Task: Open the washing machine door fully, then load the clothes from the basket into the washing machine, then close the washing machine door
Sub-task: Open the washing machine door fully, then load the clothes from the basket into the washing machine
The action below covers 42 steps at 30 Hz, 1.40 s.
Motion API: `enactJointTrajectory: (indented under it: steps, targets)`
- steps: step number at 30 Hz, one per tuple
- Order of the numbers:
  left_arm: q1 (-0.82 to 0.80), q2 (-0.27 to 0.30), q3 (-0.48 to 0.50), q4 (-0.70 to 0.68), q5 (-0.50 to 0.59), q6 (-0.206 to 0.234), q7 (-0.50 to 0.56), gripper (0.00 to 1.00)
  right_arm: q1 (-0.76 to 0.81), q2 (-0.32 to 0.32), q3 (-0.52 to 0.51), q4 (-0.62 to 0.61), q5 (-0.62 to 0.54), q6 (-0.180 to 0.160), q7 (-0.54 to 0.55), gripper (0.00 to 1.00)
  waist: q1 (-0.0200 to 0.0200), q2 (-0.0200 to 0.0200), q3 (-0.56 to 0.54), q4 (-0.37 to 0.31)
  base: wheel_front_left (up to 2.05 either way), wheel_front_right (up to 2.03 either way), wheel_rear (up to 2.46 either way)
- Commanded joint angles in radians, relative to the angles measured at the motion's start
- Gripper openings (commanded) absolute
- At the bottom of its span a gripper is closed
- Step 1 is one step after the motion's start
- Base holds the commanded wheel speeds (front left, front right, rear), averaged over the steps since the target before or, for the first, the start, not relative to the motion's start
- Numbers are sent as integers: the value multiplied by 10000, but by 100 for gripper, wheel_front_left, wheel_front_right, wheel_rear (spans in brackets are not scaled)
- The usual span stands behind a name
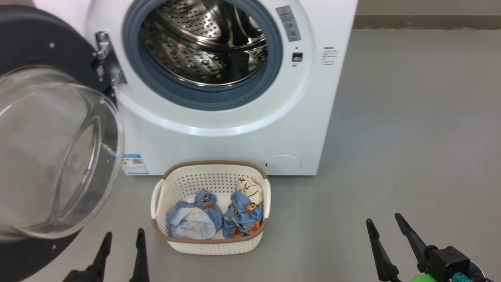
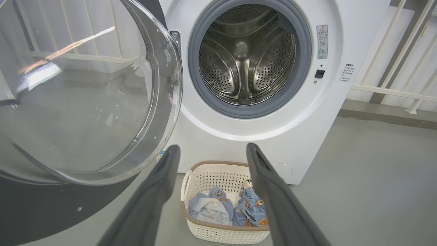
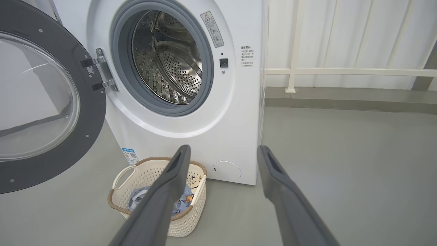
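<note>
The white washing machine (image 1: pixel 242 141) faces me with its steel drum (image 1: pixel 203 39) bare. Its washing machine door (image 1: pixel 51 149) hangs swung out to the left, glass bowl toward me. On the floor in front stands the cream basket (image 1: pixel 211 170) holding the clothes (image 1: pixel 215 215), two light-blue printed bundles. My left gripper (image 1: pixel 123 235) is open, low, just left of the basket. My right gripper (image 1: pixel 385 221) is open, well to the basket's right. Both hold nothing. In the left wrist view the basket (image 2: pixel 218 174) lies between my fingers (image 2: pixel 164 177).
Grey floor (image 1: pixel 411 137) spreads wide to the machine's right. A white railing (image 3: pixel 341 71) and a wall run behind it. The open door (image 3: pixel 41 102) takes up the space left of the basket.
</note>
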Motion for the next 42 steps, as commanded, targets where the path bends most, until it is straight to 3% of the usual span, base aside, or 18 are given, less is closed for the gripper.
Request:
enactJointTrajectory:
  steps: [1,14,42]
  targets:
    - [-174,71,289,-214,90,-30,40,100,-36,-49,300,-314,1,29,-4,100,0,0,-107,-272,0,0,0]
    - [-155,6,214,44,121,233,100,100,89,-49,263,-535,26,29,127,100,0,0,-196,-760,0,0,0]
    - [-299,104,132,266,61,359,-69,100,43,-49,154,-286,162,29,54,100,0,0,-238,-636,21,-21,0]
